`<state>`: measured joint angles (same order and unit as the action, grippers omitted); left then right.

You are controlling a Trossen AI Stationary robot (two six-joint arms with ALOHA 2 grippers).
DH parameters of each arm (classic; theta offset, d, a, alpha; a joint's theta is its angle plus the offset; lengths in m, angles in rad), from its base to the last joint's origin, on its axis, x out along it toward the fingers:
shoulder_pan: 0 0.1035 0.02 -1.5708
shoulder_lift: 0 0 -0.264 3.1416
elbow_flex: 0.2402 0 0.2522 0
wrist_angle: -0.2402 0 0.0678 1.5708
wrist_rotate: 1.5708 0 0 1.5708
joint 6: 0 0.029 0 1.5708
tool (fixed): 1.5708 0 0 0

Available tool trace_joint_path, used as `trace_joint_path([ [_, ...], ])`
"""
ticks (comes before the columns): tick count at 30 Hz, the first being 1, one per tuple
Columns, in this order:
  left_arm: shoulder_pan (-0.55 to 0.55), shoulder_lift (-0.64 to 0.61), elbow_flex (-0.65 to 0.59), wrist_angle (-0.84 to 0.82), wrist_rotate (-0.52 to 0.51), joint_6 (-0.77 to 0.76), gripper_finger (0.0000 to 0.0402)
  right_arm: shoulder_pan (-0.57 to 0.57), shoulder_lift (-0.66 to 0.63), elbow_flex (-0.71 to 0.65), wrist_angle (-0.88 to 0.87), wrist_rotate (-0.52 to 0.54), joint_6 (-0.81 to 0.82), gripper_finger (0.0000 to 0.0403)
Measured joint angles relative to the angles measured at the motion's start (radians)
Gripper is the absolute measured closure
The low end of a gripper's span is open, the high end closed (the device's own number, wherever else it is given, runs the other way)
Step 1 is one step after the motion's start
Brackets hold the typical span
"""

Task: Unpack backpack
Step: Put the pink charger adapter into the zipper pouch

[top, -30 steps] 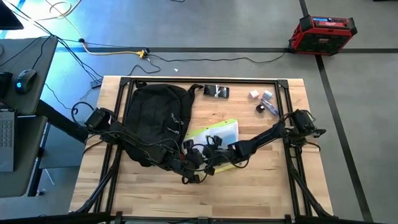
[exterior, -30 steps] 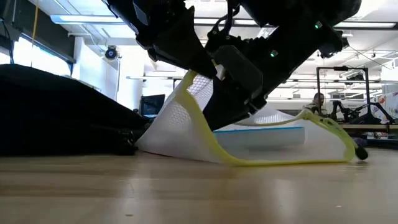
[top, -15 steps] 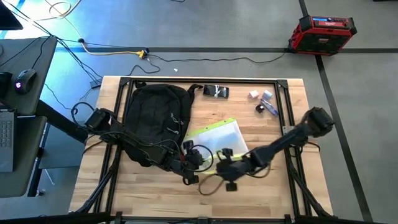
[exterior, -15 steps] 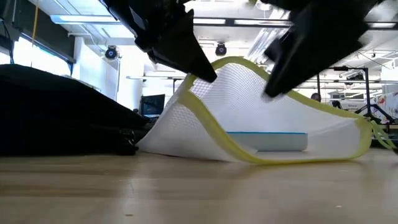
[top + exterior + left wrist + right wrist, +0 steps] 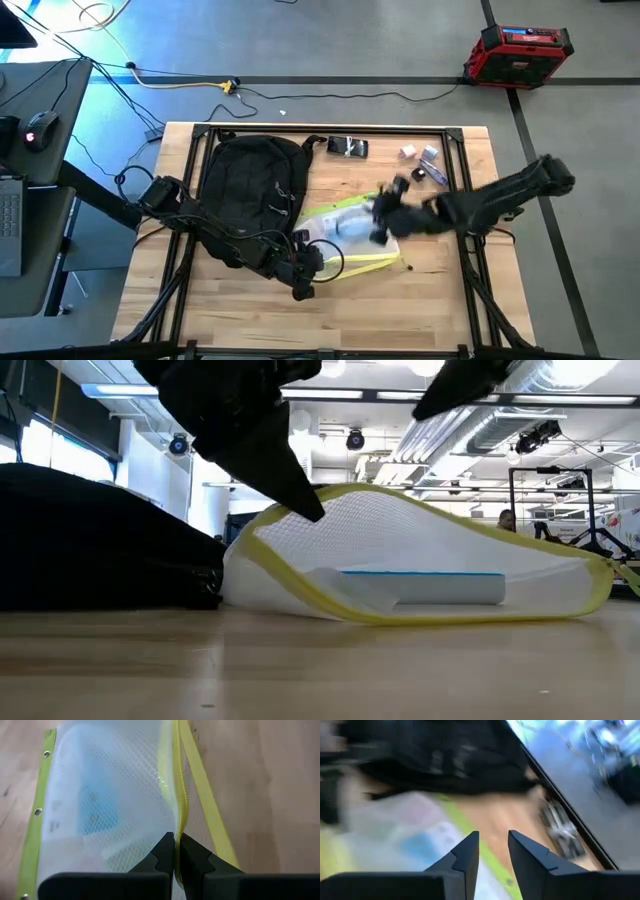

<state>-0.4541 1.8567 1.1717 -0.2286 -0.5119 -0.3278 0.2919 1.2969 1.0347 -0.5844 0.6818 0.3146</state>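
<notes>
Wooden table [image 5: 440, 290]: left gripper [image 5: 175, 851] pinches pouch [image 5: 345, 232] edge beside backpack [image 5: 250, 195]; right gripper [image 5: 492, 851], empty, slightly parted, hovers above pouch.

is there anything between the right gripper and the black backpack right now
Yes. The white mesh pouch with yellow trim lies between the right gripper and the large black fabric backpack, and the left gripper is clamped on the pouch's yellow edge.

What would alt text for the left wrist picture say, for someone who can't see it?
The left claw is pinched shut on the yellow edge of a white mesh pouch lying on a wooden table. Something pale blue shows through the mesh.
</notes>
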Motion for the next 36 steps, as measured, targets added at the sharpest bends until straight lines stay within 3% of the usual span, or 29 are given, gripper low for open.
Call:
trace_joint_path([
  [8, 0.000, 0.005, 0.000, 0.001, -0.003, -0.001, 0.0402, -0.387, -0.020, -0.002, -0.229, -0.111, 0.014, 0.0239],
  [14, 0.001, 0.005, 0.000, 0.002, -0.003, 0.007, 0.0402, -0.691, 0.049, -0.002, -0.220, -0.309, -0.300, 0.0162],
  [19, 0.002, 0.005, 0.000, 0.007, -0.002, 0.021, 0.0402, -0.884, 0.155, -0.002, -0.204, -0.389, -0.564, 0.0139],
  [24, 0.016, 0.005, 0.000, 0.073, 0.009, 0.058, 0.0402, -0.978, 0.284, -0.002, -0.208, -0.393, -0.792, 0.0137],
  [29, 0.043, 0.005, 0.000, 0.159, 0.020, 0.106, 0.0402, -1.005, 0.380, -0.002, -0.217, -0.267, -1.019, 0.0137],
  [36, 0.106, 0.005, 0.000, 0.269, 0.179, 0.139, 0.0402, -1.046, 0.425, -0.002, -0.200, -0.263, -1.252, 0.0137],
])
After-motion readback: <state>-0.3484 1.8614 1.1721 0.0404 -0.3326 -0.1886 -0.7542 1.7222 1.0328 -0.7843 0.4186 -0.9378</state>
